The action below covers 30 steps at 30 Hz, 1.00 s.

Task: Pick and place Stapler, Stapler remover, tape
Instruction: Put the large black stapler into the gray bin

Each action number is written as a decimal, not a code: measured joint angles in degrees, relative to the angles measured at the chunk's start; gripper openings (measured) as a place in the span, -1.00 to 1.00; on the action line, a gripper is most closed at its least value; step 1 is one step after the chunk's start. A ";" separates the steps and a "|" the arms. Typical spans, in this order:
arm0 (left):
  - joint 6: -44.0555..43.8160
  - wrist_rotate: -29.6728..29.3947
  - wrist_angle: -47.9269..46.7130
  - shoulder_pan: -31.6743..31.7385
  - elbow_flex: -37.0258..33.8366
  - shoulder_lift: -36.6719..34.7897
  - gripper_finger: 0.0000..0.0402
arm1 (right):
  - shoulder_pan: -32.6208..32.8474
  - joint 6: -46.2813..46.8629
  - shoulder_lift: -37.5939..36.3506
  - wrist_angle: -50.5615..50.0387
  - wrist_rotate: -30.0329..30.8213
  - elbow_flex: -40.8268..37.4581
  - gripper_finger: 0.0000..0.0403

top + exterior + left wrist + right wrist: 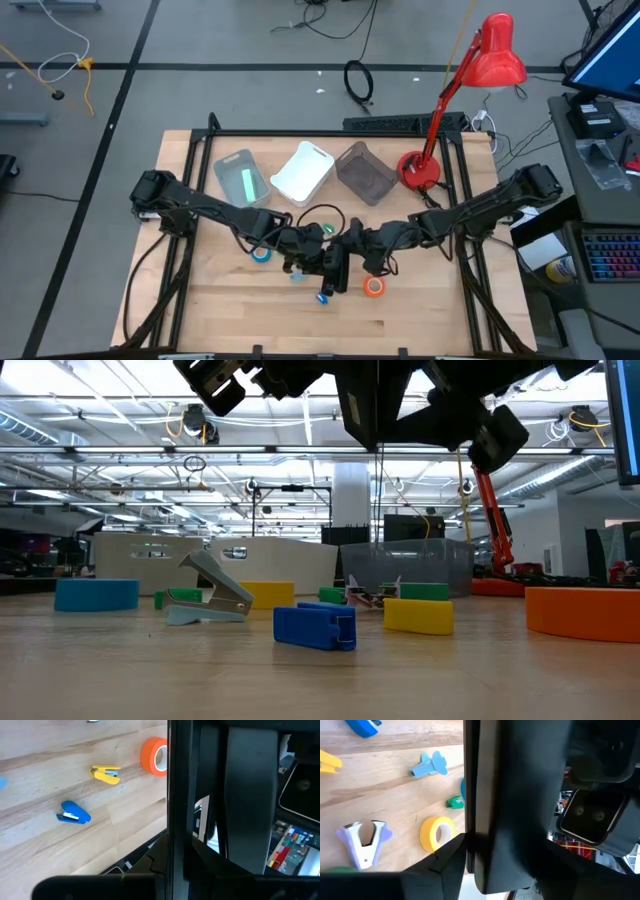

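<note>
Small blue plastic stapler (325,296) lies flat on the pale wooden table (200,300), on the near side of the white plastic bin (302,172) and well apart from it. An orange tape roll (374,287) stands just beside the stapler. A blue tape roll (262,255) sits closer to the bin, and a yellow tape roll (436,834) and a pale lilac claw-shaped staple remover (364,842) rest near each other on the boards.

The left gripper (303,258) and the right gripper (348,258) hang close together above this scatter, between the bin and the stapler. Dark housings fill both wrist views, but the left pincer is nearly closed, likely on an item, and the right one is about half open and closing.

The step in hand appears to be passing an item from the left gripper to the right. To do it well, the right gripper probably needs to close first, so that the left can then let go. The stapler is best taken across its narrow sides, with the fingers straddling it squarely. A slanted approach could push it into the orange roll, which may roll off on its edge.
</note>
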 joint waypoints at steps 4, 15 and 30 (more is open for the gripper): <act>0.01 0.64 -1.04 -0.04 0.00 0.04 -0.80 | 0.02 0.02 0.94 1.10 -0.25 -0.02 -0.22; 0.39 0.95 -1.61 0.05 0.00 0.04 -0.80 | 0.00 0.37 1.00 1.40 -0.16 -0.02 -0.31; 0.65 -0.23 -1.17 0.11 0.00 -0.15 -0.59 | 0.59 -0.07 0.93 1.95 3.76 -0.07 -0.32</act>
